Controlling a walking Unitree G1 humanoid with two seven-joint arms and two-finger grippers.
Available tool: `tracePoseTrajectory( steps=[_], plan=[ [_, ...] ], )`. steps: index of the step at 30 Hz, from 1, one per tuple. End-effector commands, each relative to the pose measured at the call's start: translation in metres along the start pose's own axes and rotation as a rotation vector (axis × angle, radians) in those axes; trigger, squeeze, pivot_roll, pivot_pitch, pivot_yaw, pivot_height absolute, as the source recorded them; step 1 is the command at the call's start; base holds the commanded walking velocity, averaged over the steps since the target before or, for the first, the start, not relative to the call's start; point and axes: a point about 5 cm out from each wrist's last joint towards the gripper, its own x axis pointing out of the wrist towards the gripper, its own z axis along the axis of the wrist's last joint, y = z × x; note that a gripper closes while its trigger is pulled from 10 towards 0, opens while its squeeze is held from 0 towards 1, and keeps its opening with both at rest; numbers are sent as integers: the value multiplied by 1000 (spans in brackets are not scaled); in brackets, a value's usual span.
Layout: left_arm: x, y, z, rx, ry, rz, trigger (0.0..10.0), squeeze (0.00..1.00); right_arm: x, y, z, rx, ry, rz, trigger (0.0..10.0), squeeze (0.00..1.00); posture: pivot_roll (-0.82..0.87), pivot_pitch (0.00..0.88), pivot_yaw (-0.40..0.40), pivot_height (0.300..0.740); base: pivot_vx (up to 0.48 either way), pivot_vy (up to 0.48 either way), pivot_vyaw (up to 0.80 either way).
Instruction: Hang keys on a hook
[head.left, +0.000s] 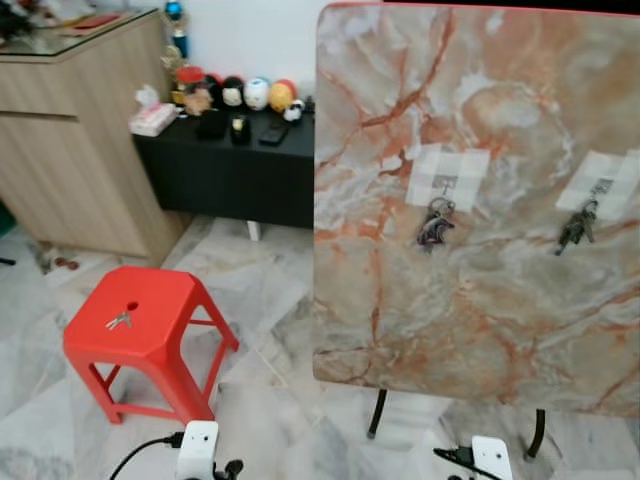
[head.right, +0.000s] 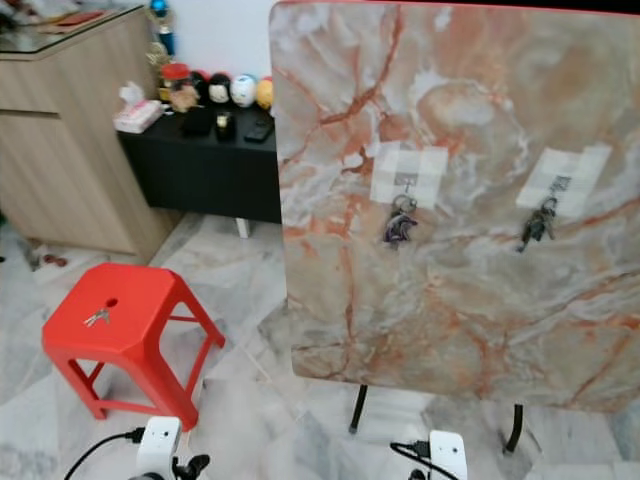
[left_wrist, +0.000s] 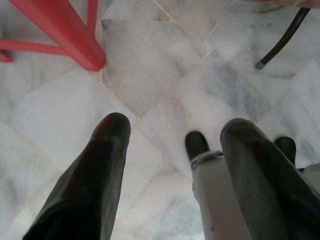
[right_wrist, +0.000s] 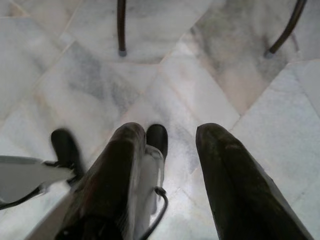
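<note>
A small bunch of keys (head.left: 119, 320) lies on top of a red plastic stool (head.left: 150, 300) at the left. An upright marble-patterned board (head.left: 480, 200) on dark legs stands at the right. Two taped hooks are on it: the left hook (head.left: 444, 183) holds a key bunch (head.left: 435, 225), the right hook (head.left: 603, 186) holds another bunch (head.left: 576, 227). My left gripper (left_wrist: 172, 132) hangs open above the marble floor, near a stool leg (left_wrist: 75, 40). My right gripper (right_wrist: 167, 132) hangs open over the floor near the board's legs (right_wrist: 121, 27). Both are empty.
A wooden cabinet (head.left: 75, 130) stands at the far left. Beside it a low black table (head.left: 225, 165) carries figurines and small items. White marble floor (head.left: 270, 400) lies between the stool and the board. My wrists (head.left: 198, 450) show at the bottom edge.
</note>
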Motion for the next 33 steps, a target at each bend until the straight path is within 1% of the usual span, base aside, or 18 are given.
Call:
tracePoseTrajectory(
  steps=[1,10,33],
  plan=[
    [-1,4,-3,-5,15,12,10000,0,1,5,3,1,-9,10,10000,0,-68,22,-13,740,0,319,0],
    [0,3,-1,-9,12,9,10000,0,1,4,5,-1,-12,5,10000,0,-79,44,-13,740,0,322,0],
    [0,3,0,-9,12,8,10000,0,2,7,6,-4,-11,4,10000,0,-74,55,-10,740,0,322,0]
  ],
)
